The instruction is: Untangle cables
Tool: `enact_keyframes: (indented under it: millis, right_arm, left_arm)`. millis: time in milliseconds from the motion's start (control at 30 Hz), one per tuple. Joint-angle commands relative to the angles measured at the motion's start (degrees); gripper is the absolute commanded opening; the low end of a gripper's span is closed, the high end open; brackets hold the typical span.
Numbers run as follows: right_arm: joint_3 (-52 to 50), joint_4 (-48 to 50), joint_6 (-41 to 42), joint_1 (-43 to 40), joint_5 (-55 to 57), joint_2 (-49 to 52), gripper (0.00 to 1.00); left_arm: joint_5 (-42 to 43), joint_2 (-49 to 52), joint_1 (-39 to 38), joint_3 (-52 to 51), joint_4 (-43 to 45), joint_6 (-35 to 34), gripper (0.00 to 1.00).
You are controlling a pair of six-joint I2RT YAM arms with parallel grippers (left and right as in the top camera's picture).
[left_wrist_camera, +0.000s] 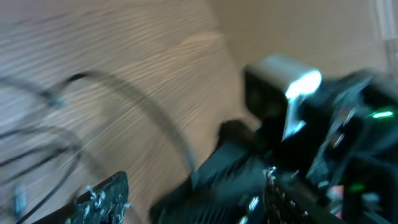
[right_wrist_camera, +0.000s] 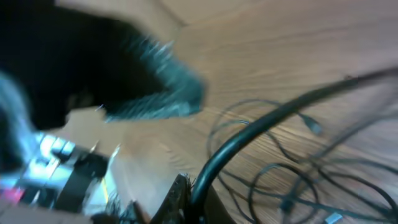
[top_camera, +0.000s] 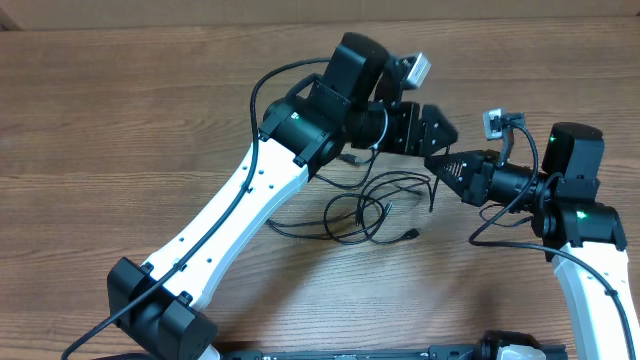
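- Both wrist views are partly smeared, but the cables are readable
- Left wrist view: one finger (left_wrist_camera: 102,198) of the left claw (top_camera: 443,130) is legible at the lower left of the frame; its partner merges into the dark mass at the lower right, where a green lamp (left_wrist_camera: 380,114) also glows
- Right wrist view: the upper left of the frame is filled by a black out-of-focus bulk (right_wrist_camera: 74,56), identity not certain
- Overhead: the left arm (top_camera: 230,215) wrist covers the top edge of the cables (top_camera: 372,205); plug ends too small to sort, number of cords cannot be told
- Left arm base is cut off at the lower left of the frame, right arm (top_camera: 580,215) base at the lower right
- Left arm pose: runs from lower left up to top centre, wrist bent so the claw points right; fingers stand apart; whether anything lies between them cannot be read
- Right arm pose: rises along the right edge, forearm about level, right claw (top_camera: 437,162) pointing left, its tip just below the left claw
- Right claw is pressed together on one strand of the cables; the strand hangs from the tip down toward the heap
- Cables lie as a loose tangle on the wooden surface (top_camera: 120,120), centre of the overhead frame, below both claws
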Motion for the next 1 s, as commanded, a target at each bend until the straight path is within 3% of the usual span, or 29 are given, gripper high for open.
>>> enact_keyframes:
  millis: [0, 200, 433, 633, 967]
  right_arm:
    - [1.36, -1.33, 6.71, -0.07, 12.44, -0.94, 0.04]
    - [1.36, -5.62, 12.52, -0.17, 24.55, -0.94, 0.04]
    - [1.42, -5.84, 13.84, -0.15, 25.66, -0.96, 0.04]
    - [1.42, -6.05, 13.86, -0.15, 25.14, -1.01, 0.04]
    - [1.42, -6.01, 13.84, -0.15, 24.76, -1.33, 0.04]
  left_arm:
    - [-5.92, -1.73, 0.2, 1.31, -4.2, 5.81, 0.71]
    - [-12.11, -1.73, 0.2, 1.31, -14.82, 13.31, 0.72]
    - [-16.31, -1.73, 0.17, 0.61, -23.82, 26.16, 0.78]
    - [-23.58, -1.7, -0.04, -2.58, -24.81, 26.82, 0.87]
    - [-23.54, -1.68, -0.46, -11.1, -20.13, 29.05, 0.88]
